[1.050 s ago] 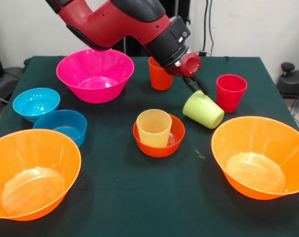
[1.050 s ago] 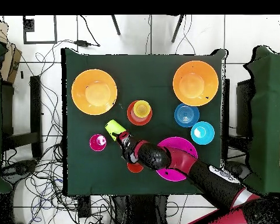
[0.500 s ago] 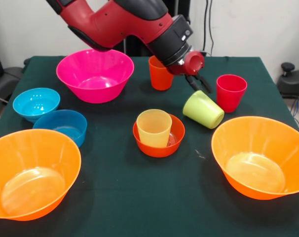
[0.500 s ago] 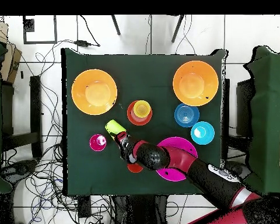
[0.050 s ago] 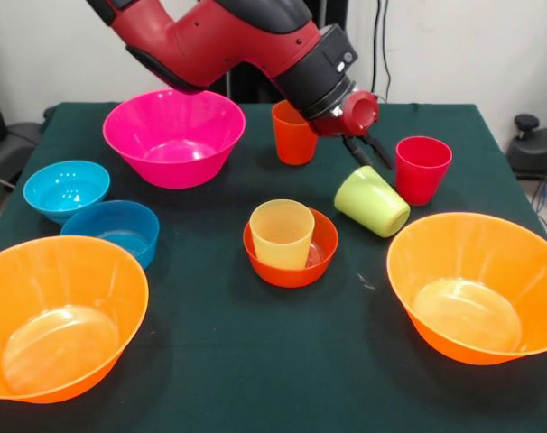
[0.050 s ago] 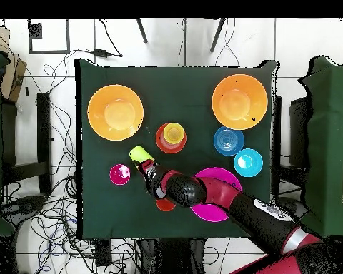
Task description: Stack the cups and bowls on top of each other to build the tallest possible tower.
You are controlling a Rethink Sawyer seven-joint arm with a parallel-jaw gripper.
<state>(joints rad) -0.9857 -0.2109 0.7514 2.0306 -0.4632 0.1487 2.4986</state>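
The desk (image 5: pixel 210 361) carries everything. Biggest are the two orange bowls (image 5: pixel 61 316), one at each near corner in the front view, and the magenta bowl (image 5: pixel 174 135) at the far side, partly under my arm (image 5: pixel 219 41). Next come the two blue bowls (image 5: pixel 111 230), which sit just beside each other on one side of the desk. In the middle sits the small red-orange bowl (image 5: pixel 292 253) with the pale yellow cup (image 5: pixel 281 234) standing inside it; this is the only stack so far.

The lime green cup (image 5: pixel 373 200) lies tipped on its side near the red-pink cup (image 5: pixel 422 170), which stands upright. The orange cup (image 5: pixel 292 135) stands upright behind my wrist.

My pincer (image 5: pixel 366 152) hangs just above the closed end of the green cup and holds nothing. The dark fingers are thin and they are open.

I judge the risk is the green cup. It lies on its round wall, so a touch from one side can roll it against the red-pink cup, or my wrist can knock over the orange cup.
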